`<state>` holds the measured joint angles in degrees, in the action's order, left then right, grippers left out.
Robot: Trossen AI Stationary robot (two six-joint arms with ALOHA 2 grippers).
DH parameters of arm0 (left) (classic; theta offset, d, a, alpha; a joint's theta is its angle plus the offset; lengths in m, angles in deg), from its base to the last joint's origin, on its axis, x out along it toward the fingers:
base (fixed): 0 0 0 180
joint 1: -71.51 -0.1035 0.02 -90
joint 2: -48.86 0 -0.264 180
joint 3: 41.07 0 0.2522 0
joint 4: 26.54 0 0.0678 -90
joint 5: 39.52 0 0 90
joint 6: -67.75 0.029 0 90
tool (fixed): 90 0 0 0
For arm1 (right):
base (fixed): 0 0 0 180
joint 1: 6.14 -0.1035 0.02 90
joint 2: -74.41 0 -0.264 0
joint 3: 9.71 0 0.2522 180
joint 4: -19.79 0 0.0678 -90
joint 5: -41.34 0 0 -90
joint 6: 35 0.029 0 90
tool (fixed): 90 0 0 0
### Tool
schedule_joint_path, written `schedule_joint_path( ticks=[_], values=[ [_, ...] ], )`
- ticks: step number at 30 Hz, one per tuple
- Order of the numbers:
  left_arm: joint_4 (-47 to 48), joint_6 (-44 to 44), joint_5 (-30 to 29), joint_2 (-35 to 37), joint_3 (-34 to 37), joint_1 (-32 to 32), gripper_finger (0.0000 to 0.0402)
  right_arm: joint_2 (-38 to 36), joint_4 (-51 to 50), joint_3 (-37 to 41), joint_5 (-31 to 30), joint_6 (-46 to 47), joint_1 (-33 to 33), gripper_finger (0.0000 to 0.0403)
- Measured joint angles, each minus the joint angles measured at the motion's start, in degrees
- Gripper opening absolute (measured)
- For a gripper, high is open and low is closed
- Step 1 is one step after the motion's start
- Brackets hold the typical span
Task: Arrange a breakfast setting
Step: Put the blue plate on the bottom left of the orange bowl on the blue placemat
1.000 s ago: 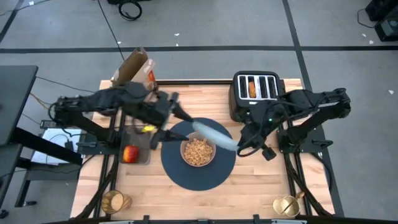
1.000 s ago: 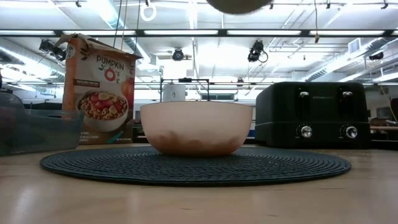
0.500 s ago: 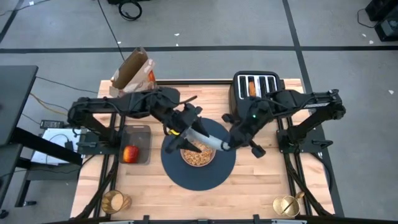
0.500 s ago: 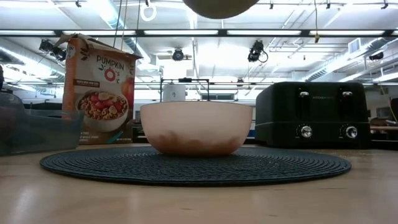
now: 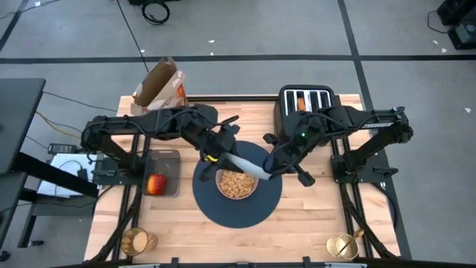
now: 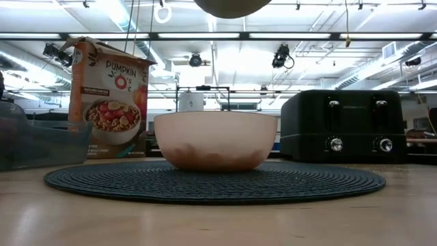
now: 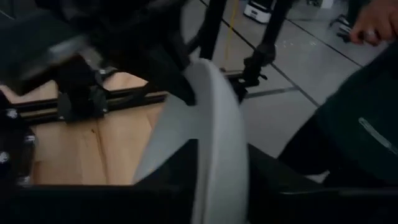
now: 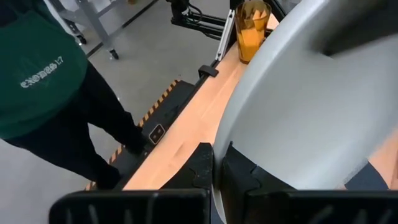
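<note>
Both arms meet over the middle of the light wooden table, sharing the pale blue-grey plate. Plate is tilted on edge, up in the air above the translucent pink bowl, not touching it.

Left gripper is on the plate's left end; left wrist view shows the plate rim running up between its dark fingers, but whether they are clamped on it: cannot tell.

Right gripper is on the plate's right end. Right wrist view shows its fingers pinched tight on the plate edge, so it has hold of the plate.

The bowl holds brown cereal and sits at the centre of the large round navy woven placemat. Low view: bowl upright on the mat, plate underside just visible overhead.

Black four-slot toaster stands behind the mat on the right, a bagel in one slot. Red apple lies in the grey tray left of the mat. Amber ribbed glass cup at the front left corner, a gold-coloured item at the front right, too small to identify. Orange pumpkin cereal box at the back left.

A person in a dark green top stands beside the table.
</note>
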<state>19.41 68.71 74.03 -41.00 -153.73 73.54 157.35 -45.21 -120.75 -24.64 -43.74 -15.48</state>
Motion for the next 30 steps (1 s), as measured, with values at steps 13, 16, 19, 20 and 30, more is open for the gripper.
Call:
schedule_joint_path(
  ticks=[13, 16, 19, 20, 30],
  values=[
    [5.0, -1.1, -6.1, 5.6, -0.2, -0.3, 0.0050, -3.1, 0.6, -2.8, -13.2, 1.8, 0.4, 0.0150],
    [6.7, -4.3, -8.1, 8.7, -0.2, -0.4, 0.0041, -5.3, 0.8, -5.5, -16.5, 1.0, 0.4, 0.0173],
    [9.2, -10.1, -8.6, 12.3, -0.2, -0.4, 0.0037, -7.3, 0.9, -7.5, -18.7, 1.2, 0.6, 0.0181],
    [10.7, -12.7, -8.3, 13.1, -0.2, 0.0, 0.0037, -8.1, 1.0, -7.8, -19.8, 1.4, 0.6, 0.0181],
    [34.2, -30.2, -18.8, 12.9, -0.2, 13.9, 0.0039, -12.2, 3.6, -8.0, -35.8, 1.5, 0.6, 0.0181]
  ],
)
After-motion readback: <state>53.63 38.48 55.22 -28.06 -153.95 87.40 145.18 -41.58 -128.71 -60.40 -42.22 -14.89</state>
